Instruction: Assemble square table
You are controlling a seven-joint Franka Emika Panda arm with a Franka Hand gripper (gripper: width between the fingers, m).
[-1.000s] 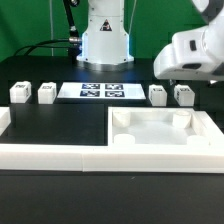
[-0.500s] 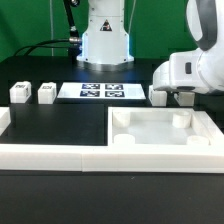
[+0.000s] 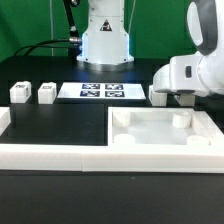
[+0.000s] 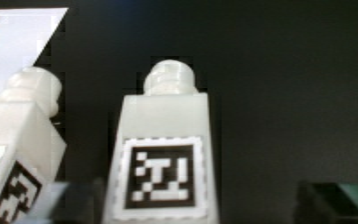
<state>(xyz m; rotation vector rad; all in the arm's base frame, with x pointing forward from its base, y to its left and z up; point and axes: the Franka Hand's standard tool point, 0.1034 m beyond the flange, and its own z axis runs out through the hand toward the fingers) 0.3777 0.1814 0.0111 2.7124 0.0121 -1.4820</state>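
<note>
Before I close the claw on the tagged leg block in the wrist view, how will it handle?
The leg block looks like rigid moulded plastic, so probably stiff and light. Its flat, squared sides make rolling unlikely, though smooth plastic might slip. A neighbouring leg block sits close, so a sideways push could knock it.

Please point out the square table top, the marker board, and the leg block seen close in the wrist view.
square table top [image 3: 160,133], exterior view, bare floor inside the rim.
marker board [image 3: 100,91], exterior view, its middle.
leg block [image 4: 163,120], wrist view, white body above its tag.
</note>
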